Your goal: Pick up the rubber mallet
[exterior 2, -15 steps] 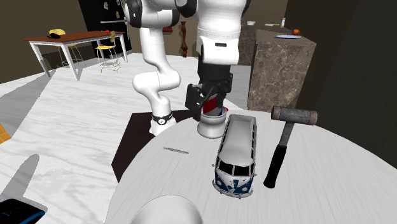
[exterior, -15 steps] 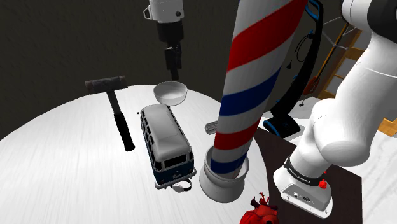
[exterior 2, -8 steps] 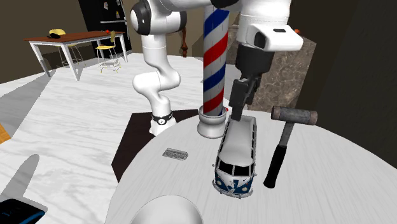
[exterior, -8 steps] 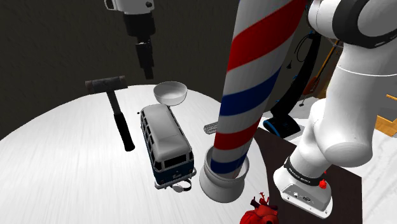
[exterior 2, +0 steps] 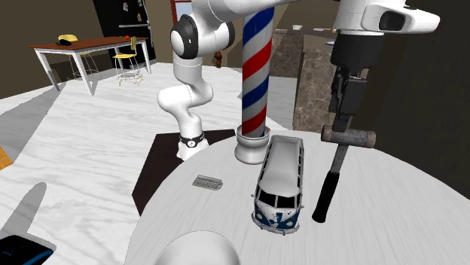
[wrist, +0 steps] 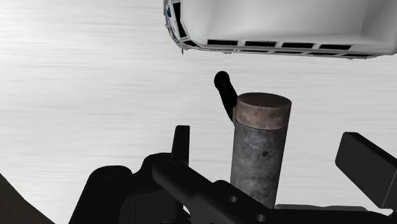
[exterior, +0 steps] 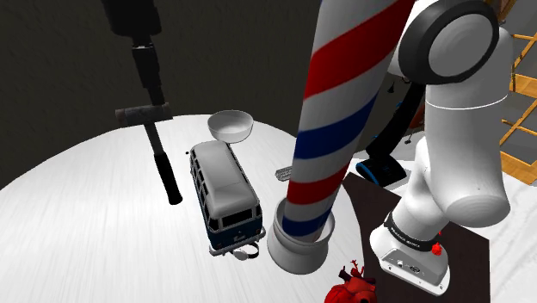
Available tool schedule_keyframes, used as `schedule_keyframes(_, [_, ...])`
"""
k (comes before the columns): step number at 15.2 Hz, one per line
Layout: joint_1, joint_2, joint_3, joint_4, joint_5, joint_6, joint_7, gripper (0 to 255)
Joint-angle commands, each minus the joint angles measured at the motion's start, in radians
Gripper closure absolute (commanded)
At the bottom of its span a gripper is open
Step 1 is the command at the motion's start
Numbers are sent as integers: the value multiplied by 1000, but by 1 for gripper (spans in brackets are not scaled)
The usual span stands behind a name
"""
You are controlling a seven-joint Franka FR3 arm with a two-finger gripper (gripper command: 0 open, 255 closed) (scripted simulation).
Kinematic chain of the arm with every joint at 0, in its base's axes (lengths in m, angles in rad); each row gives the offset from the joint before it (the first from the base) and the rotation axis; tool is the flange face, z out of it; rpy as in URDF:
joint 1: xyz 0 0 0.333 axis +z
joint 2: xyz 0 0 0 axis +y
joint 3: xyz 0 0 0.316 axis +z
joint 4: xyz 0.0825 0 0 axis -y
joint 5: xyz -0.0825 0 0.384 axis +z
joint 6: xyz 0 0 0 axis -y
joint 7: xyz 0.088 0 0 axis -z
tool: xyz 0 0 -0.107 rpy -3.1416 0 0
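The mallet stands upright on the round white table (exterior: 77,215). It has a grey cylinder head (exterior: 142,113) and a black handle (exterior: 164,165) that points down to the table. My black gripper (exterior: 157,95) hangs straight over the head, just above it. From the second exterior view, the gripper (exterior 2: 344,124) is down close to the head (exterior 2: 349,136), with the handle (exterior 2: 329,184) running away below it. In the wrist view the fingers (wrist: 182,139) stand apart, open, with the head (wrist: 259,153) between them and not clasped.
A white and blue toy van (exterior: 225,194) sits beside the handle on the shoulder view's right. A white bowl (exterior: 231,126) lies behind it. A tall striped barber pole (exterior: 331,129) stands in a white base (exterior: 299,243). A small grey flat piece (exterior 2: 208,182) lies near the pole.
The gripper has swung toward the shoulder view's left and now hangs over the mallet head. Mallet, van and bowl have not moved.
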Motion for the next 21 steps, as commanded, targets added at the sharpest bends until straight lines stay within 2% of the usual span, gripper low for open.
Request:
schedule_keyframes(1, [12, 9, 7, 0, -5, 13, -7, 0])
schedule_keyframes(7, [-6, -39, 7, -157, 7, 123, -6, 0])
schedule_keyframes(9, [-7, -42, 7, -170, 8, 133, -6, 0])
schedule_keyframes(10, [-8, -46, 8, -178, 9, 137, -6, 255])
schedule_keyframes(18, [-7, -47, 8, -179, 9, 138, -5, 255])
schedule_keyframes(21, [-3, -30, 7, -123, 5, 99, -7, 255])
